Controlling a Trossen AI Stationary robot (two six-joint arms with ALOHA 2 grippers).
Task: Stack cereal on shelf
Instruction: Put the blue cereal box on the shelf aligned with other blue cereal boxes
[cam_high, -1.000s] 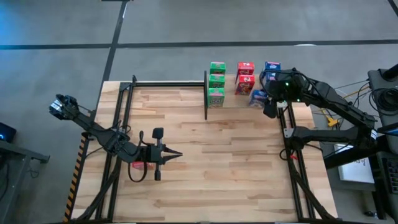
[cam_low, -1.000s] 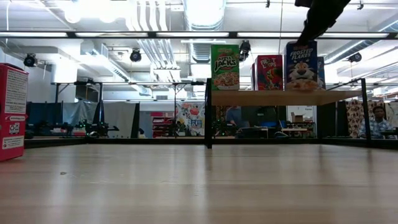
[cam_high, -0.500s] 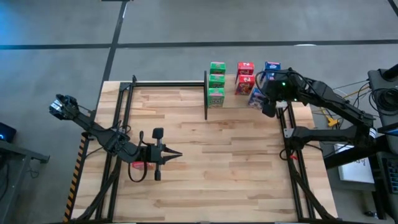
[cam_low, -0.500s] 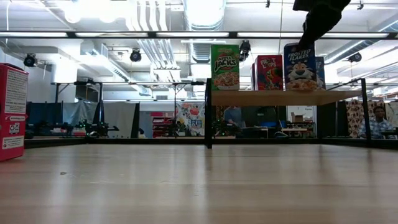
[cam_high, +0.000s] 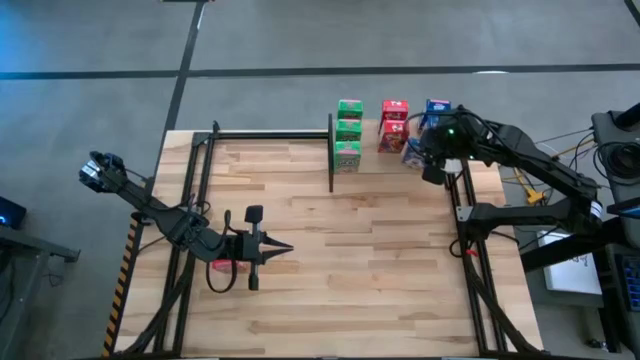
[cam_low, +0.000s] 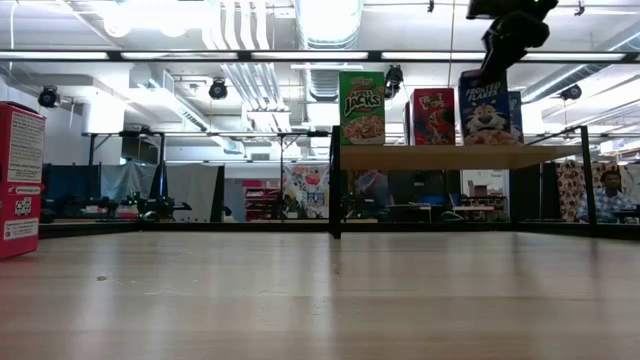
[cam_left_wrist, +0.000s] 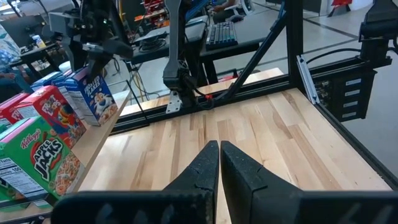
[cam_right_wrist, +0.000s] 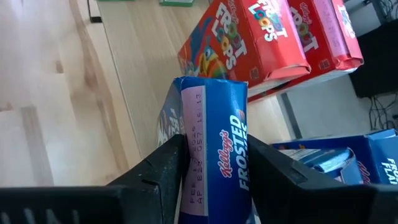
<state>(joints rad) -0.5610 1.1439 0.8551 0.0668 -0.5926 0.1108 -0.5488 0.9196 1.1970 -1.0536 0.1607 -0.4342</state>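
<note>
My right hand (cam_right_wrist: 214, 158) is closing on 1 blue cardboard Frosted Flakes box (cam_right_wrist: 217, 143); next, seat it on the light-wood shelf (cam_low: 460, 156). Left hand (cam_left_wrist: 219, 163) together.

**Robotics lab in an open industrial hall**

The plank table (cam_high: 330, 250) stands on a grey concrete floor (cam_high: 300, 40) and carries a black metal frame (cam_high: 200, 200) holding 2 dark arms. Beyond the table, the low view shows exposed ceiling ducts (cam_low: 240, 70), strip lights (cam_low: 150, 12) and more black-framed benches (cam_low: 130, 160), with a seated person (cam_low: 607, 195) behind the table's far right. Beside the table, cables (cam_high: 560, 150) trail to equipment; a keyboard (cam_left_wrist: 221, 34) lies on a neighbouring desk.
</note>
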